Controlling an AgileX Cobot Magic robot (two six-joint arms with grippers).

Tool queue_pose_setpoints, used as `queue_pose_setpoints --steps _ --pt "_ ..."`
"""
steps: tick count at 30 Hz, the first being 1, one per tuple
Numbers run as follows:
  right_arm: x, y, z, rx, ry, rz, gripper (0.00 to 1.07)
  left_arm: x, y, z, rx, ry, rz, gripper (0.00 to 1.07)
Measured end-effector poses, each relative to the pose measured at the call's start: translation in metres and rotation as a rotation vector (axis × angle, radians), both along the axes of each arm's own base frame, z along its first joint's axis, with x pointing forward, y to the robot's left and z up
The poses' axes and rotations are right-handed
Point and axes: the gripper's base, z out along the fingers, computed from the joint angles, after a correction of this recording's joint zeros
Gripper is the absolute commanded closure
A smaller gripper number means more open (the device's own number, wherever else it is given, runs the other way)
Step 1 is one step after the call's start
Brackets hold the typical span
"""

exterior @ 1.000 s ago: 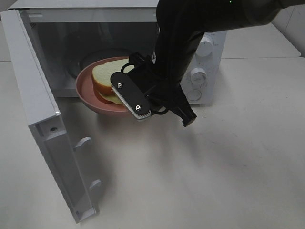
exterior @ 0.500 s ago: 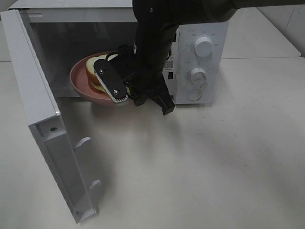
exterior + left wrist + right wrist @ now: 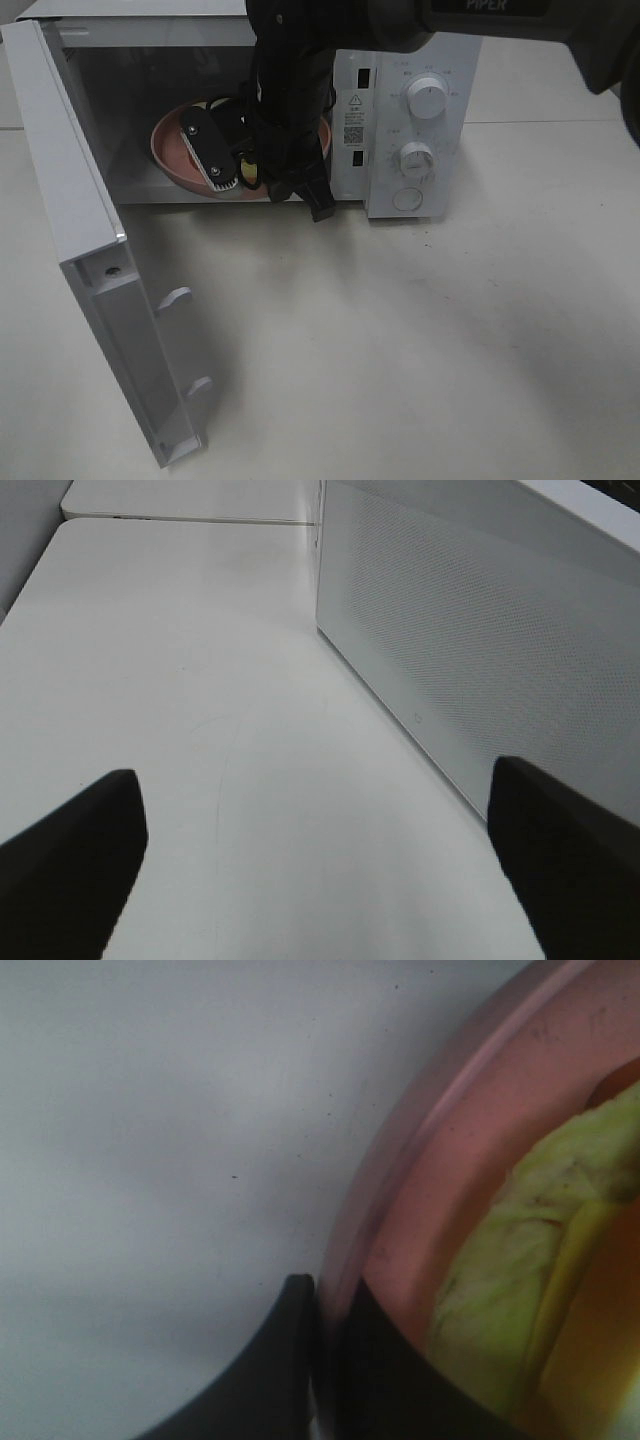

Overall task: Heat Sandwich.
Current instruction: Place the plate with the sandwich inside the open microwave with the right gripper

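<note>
- Compared with one second ago, the right gripper (image 3: 228,183) has carried the pink plate (image 3: 168,148) from the front opening deeper into the microwave (image 3: 420,110). The plate is now mostly inside the cavity, and the door (image 3: 90,250) stands open as before.
- The right gripper is closed narrow on the plate rim (in the wrist view you see the rim pinched between the two black tips).
- The left gripper (image 3: 315,880) is spread wide and holds nothing; it hangs over the table (image 3: 200,680), beside the microwave's outer wall.
- The sandwich (image 3: 500,1290) lies on the plate, inside the microwave — a pale yellow-green layer with orange beside it. In the high view the arm (image 3: 300,60) hides it almost fully.
</note>
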Motion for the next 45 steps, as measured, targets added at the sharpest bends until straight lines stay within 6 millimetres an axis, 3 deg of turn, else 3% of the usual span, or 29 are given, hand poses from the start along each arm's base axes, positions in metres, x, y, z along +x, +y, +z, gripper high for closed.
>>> queue_pose_setpoints --steps 16,35,39,43,45 --pt "0.027 0.019 -0.019 0.022 -0.037 -0.042 1.04 0.0 0.0 0.0 0.0 0.0 0.0 0.19" --pt "0.05 0.015 -0.03 0.07 -0.09 -0.086 1.03 0.0 0.0 0.0 0.0 0.0 0.0 0.19" --pt "0.051 0.016 -0.031 0.081 -0.101 -0.085 0.99 0.0 0.0 0.0 0.0 0.0 0.0 0.19" --pt "0.051 0.017 -0.03 0.091 -0.111 -0.084 0.9 0.0 0.0 0.0 0.0 0.0 0.0 0.19" --pt "0.052 0.017 -0.03 0.097 -0.114 -0.09 0.75 0.0 0.0 0.0 0.0 0.0 0.0 0.19"
